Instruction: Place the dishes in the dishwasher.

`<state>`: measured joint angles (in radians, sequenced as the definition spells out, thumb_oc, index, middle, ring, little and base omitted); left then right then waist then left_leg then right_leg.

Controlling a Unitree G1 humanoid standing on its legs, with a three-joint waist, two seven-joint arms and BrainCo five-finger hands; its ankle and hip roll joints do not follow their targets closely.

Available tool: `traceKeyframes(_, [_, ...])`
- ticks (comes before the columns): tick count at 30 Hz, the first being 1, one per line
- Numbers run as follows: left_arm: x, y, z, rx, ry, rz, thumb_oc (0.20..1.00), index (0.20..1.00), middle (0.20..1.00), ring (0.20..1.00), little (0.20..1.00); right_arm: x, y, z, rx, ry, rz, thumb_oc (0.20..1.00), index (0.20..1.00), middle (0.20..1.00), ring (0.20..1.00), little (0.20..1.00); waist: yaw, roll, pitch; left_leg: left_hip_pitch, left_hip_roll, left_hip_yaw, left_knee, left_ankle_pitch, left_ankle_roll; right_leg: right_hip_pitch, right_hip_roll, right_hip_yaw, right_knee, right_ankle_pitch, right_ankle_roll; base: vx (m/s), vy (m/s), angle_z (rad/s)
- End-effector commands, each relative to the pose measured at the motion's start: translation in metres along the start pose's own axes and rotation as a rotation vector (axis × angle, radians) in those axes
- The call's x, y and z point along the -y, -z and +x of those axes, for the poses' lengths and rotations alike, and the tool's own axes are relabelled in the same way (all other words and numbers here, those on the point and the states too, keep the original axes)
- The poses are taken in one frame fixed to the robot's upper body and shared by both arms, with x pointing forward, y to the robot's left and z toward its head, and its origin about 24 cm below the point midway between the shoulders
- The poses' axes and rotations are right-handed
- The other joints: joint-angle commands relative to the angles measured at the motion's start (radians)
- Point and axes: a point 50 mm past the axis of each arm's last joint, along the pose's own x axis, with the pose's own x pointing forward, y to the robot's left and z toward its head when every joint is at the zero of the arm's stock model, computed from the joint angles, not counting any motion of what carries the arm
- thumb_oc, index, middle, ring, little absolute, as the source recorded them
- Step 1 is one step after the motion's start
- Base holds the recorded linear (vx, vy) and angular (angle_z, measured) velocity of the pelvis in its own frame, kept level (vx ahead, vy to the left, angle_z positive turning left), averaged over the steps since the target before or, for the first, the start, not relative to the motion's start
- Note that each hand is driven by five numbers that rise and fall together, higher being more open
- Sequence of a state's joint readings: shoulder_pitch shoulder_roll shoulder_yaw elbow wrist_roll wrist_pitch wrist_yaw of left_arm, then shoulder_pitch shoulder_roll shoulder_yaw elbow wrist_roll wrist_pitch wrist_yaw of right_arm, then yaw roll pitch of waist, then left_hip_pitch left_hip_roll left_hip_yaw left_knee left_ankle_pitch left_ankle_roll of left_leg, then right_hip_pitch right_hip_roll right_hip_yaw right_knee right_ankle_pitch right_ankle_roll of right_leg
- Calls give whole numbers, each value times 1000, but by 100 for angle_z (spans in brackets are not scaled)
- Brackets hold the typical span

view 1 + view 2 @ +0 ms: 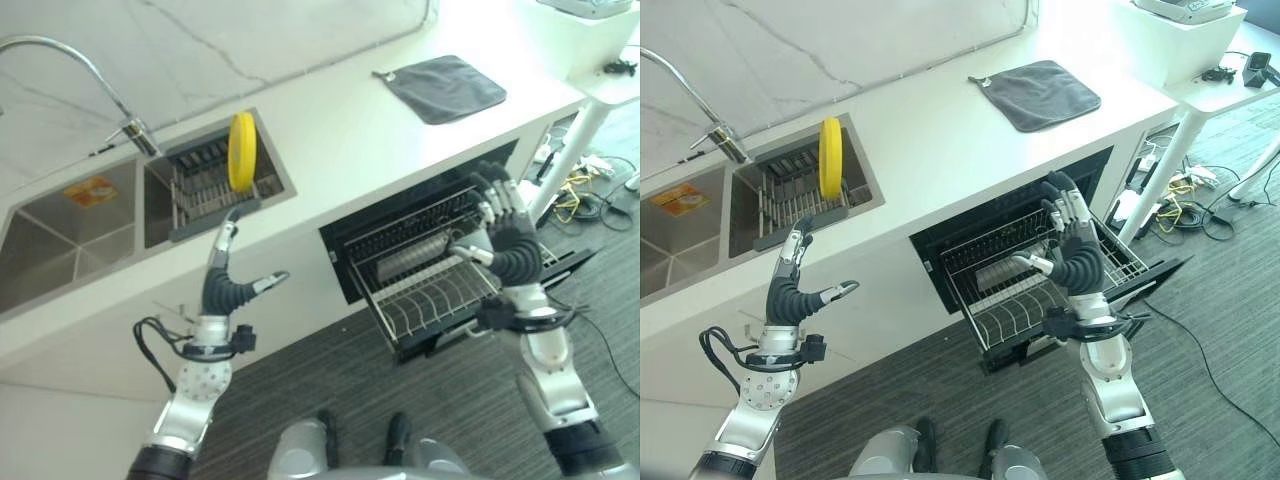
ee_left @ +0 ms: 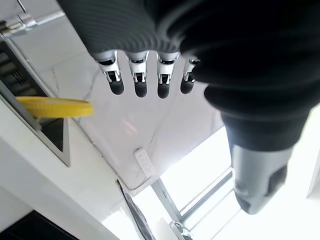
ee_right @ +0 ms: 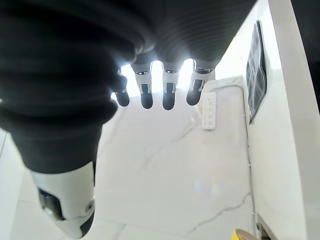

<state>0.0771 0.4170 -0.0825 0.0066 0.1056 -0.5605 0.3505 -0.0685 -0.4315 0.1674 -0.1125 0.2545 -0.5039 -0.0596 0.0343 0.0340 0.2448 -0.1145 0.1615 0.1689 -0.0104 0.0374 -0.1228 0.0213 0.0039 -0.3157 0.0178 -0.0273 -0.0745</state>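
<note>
One yellow plate (image 1: 241, 151): you have it standing on edge in the dark drying rack (image 1: 205, 185), which sits in the right-hand basin of the sink (image 1: 60, 240), upper left of the frame. No other dish is in view.

One dishwasher (image 1: 430, 255): open under the white tabletop (image 1: 350, 130), centre right of the frame, with its wire rack (image 1: 420, 290) pulled out over the floor. You can count no dishes in the rack.

One grey cloth (image 1: 445, 88): lying flat on the tabletop, upper right. One curved tap (image 1: 70, 70) stands over the sink at the upper left.

Two robot hands, both empty. Your left robot hand (image 1: 228, 285) is raised below the sink edge, fingers extended and thumb spread out. Your right robot hand (image 1: 508, 235) is raised over the pulled-out rack, fingers straight and relaxed, touching nothing.
</note>
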Motion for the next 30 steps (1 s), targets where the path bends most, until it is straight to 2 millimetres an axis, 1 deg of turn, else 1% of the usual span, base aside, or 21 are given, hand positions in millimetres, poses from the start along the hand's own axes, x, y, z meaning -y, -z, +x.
traceKeyframes(1, [-8, -15, 8, 113, -50, -51, 1000, 1000, 1000, 1000, 1000, 4, -21, 11, 139, -15, -24, 1000, 1000, 1000, 1000, 1000, 13, -8, -9, 67, 4, 3, 97, 3, 17, 68, -114, 22, 23, -70, 131, 89, 214, -60])
traceKeyframes(3, [-9, -16, 10, 126, -44, -60, 1000, 1000, 1000, 1000, 1000, 6, -21, 9, 139, -13, -17, 1000, 1000, 1000, 1000, 1000, 7, -2, -16, 93, 0, -7, 65, -3, 16, 61, -123, 23, 35, -73, 139, 104, 255, -56])
traceKeyframes(5, [-7, -16, 10, 132, -24, -62, 1000, 1000, 1000, 1000, 1000, 7, -20, 5, 132, 0, -16, 1000, 1000, 1000, 1000, 1000, 0, 2, -19, 108, 3, 24, 52, -4, 13, 69, -137, 1, 40, -75, 144, 101, 216, -13])
traceKeyframes(8, [-5, -17, 10, 141, 5, -51, 1000, 1000, 1000, 1000, 1000, 7, -19, 1, 123, 19, -7, 1000, 1000, 1000, 1000, 1000, -6, 6, -29, 141, -7, 45, 10, -4, 16, 73, -153, -19, 39, -67, 160, 92, 198, 23])
traceKeyframes(10, [-4, -17, 11, 145, 25, -38, 1000, 1000, 1000, 1000, 1000, 5, -18, -1, 107, 20, -3, 1000, 1000, 1000, 1000, 1000, -4, 6, -36, 169, -27, 36, -32, -7, 26, 72, -161, -17, 40, -65, 173, 97, 193, 33])
traceKeyframes(14, [-1, -17, 11, 148, 89, -31, 1000, 1000, 1000, 1000, 1000, 7, -17, -4, 95, 31, -3, 1000, 1000, 1000, 1000, 1000, -2, 1, -38, 177, -45, 31, -49, -15, 41, 73, -163, -9, 34, -60, 181, 39, 93, 15])
traceKeyframes(18, [10, -7, 7, 78, 290, -23, 1000, 1000, 1000, 1000, 1000, 12, -18, -6, 104, 56, -3, 1000, 1000, 1000, 1000, 1000, -4, 0, -37, 178, -61, 32, -56, -25, 59, 68, -169, 0, 39, -58, 191, 8, 43, 1])
traceKeyframes(19, [16, -4, 3, 60, 377, -5, 1000, 1000, 1000, 1000, 1000, 13, -18, -6, 106, 63, -2, 1000, 1000, 1000, 1000, 1000, -4, 1, -36, 179, -64, 36, -57, -27, 64, 67, -172, 0, 41, -56, 195, 16, 53, -3])
traceKeyframes(20, [26, 5, -3, -2, 491, -13, 1000, 1000, 1000, 1000, 1000, 14, -18, -6, 111, 64, 0, 1000, 1000, 1000, 1000, 1000, -8, 5, -35, 183, -70, 45, -55, -35, 72, 65, -179, 2, 43, -54, 201, 16, 53, -3])
traceKeyframes(22, [32, 9, -7, -27, 565, -6, 1000, 1000, 1000, 1000, 1000, 14, -18, -5, 113, 63, -2, 1000, 1000, 1000, 1000, 1000, -11, 8, -34, 184, -74, 51, -53, -40, 77, 64, -183, 3, 45, -52, 204, 11, 57, -3])
traceKeyframes(24, [46, 22, -20, -105, 722, 19, 1000, 1000, 1000, 1000, 1000, 14, -17, -5, 116, 59, -4, 1000, 1000, 1000, 1000, 1000, -20, 13, -33, 188, -80, 67, -48, -49, 86, 58, -197, 2, 49, -44, 215, 9, 70, -5])
traceKeyframes(26, [60, 34, -35, -154, 878, 76, 1000, 1000, 1000, 1000, 1000, 14, -17, -2, 123, 57, 9, 1000, 1000, 1000, 1000, 1000, -36, 17, -32, 197, -82, 91, -48, -59, 97, 51, -211, 2, 58, -39, 229, 23, 60, -15])
traceKeyframes(27, [63, 37, -39, -165, 911, 101, 1000, 1000, 1000, 1000, 1000, 13, -17, -1, 125, 53, 14, 1000, 1000, 1000, 1000, 1000, -42, 17, -31, 199, -83, 97, -48, -62, 100, 49, -214, 5, 61, -39, 233, 30, 58, -28])
traceKeyframes(28, [68, 43, -44, -172, 953, 162, 1000, 1000, 1000, 1000, 1000, 13, -18, 1, 126, 40, 22, 1000, 1000, 1000, 1000, 1000, -52, 17, -29, 203, -83, 108, -45, -68, 105, 43, -219, 10, 67, -39, 239, 35, 51, -27])
traceKeyframes(29, [70, 45, -47, -138, 984, 221, 1000, 1000, 1000, 1000, 1000, 12, -18, 2, 123, 27, 26, 1000, 1000, 1000, 1000, 1000, -60, 16, -26, 212, -85, 115, -45, -75, 109, 43, -222, 18, 75, -45, 243, 23, 43, -20])
traceKeyframes(30, [71, 45, -46, -123, 990, 229, 1000, 1000, 1000, 1000, 1000, 12, -19, 3, 124, 21, 26, 1000, 1000, 1000, 1000, 1000, -63, 16, -27, 208, -83, 119, -43, -74, 111, 37, -222, 22, 73, -40, 243, 17, 23, -14])
